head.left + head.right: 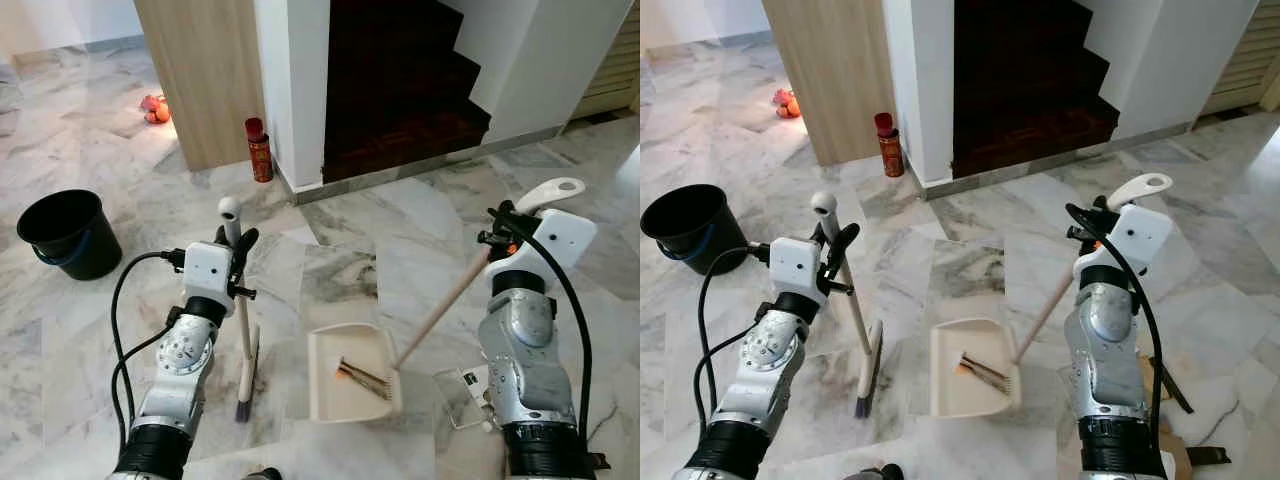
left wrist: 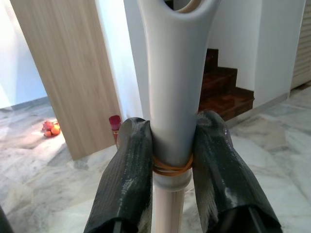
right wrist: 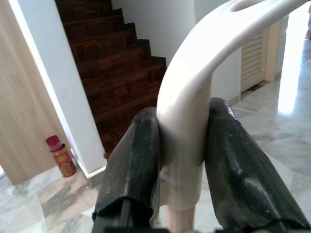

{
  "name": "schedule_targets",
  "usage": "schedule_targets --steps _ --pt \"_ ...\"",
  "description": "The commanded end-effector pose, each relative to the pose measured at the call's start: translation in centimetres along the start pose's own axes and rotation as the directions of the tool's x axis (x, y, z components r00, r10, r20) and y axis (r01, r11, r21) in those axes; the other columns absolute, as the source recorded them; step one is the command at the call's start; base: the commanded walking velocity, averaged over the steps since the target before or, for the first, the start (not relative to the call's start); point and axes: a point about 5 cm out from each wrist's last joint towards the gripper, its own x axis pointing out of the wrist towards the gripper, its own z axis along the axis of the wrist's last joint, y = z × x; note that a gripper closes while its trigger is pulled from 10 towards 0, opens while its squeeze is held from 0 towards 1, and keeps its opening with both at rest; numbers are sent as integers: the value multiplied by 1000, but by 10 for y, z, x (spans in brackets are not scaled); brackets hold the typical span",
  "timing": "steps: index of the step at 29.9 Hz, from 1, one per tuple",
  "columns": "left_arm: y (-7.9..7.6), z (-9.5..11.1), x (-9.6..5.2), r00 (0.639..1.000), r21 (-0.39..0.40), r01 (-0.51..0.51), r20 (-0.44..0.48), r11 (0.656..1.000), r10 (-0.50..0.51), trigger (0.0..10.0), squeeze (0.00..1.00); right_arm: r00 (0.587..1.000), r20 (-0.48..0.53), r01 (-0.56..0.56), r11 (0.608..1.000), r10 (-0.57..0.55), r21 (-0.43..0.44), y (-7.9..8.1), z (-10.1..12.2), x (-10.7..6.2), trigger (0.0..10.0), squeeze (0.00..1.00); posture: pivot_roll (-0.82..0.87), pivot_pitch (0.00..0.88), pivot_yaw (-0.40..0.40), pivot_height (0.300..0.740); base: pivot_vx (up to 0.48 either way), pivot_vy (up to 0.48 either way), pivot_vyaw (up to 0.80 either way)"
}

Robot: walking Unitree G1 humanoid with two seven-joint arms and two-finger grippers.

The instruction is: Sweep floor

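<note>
My left gripper (image 1: 236,246) is shut on the grey grip of a broom (image 1: 241,320), close under its top end. The broom stands nearly upright, with its dark bristle head (image 1: 247,385) on the marble floor. In the left wrist view both fingers (image 2: 127,179) clamp the grip just above an orange band. My right gripper (image 1: 503,228) is shut on the white handle (image 3: 187,111) of a long-handled dustpan. Its wooden pole (image 1: 440,310) slants down to the cream pan (image 1: 328,400), which lies flat on the floor between my arms. Brownish sticks of debris (image 1: 362,376) lie inside the pan.
A black bucket (image 1: 68,232) stands to the left. A red can (image 1: 259,150) stands by the wooden panel (image 1: 205,70) and white wall corner. Dark stairs (image 1: 400,90) rise ahead. A clear plastic piece (image 1: 462,392) lies by my right arm. Scraps (image 1: 1170,390) lie at the lower right.
</note>
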Motion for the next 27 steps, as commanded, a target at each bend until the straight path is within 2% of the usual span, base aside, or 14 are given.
schedule_targets --steps 1,10,15,20,27 --pt "2 16 6 997 1 -15 73 1000 15 10000 0 999 51 -13 1000 13 -3 1 7 4 10000 0 12 15 -23 740 0 0 0" --pt "7 19 14 996 -1 -17 83 1000 17 10000 0 995 79 -59 995 65 -84 2 0 10 10000 0 13 0 -13 740 0 0 0" --pt "7 18 16 997 -2 -15 82 1000 15 10000 0 992 82 -93 993 99 -70 -8 -5 11 10000 0 15 0 -11 740 0 0 0" --pt "13 16 15 997 1 -33 70 999 33 10000 0 991 101 -81 994 88 -66 -18 -2 15 10000 0 11 0 -10 740 0 0 0" --pt "16 14 13 997 -3 -47 62 999 47 10000 0 988 109 -95 990 107 -108 -27 -5 13 10000 0 17 8 -9 740 0 0 0"
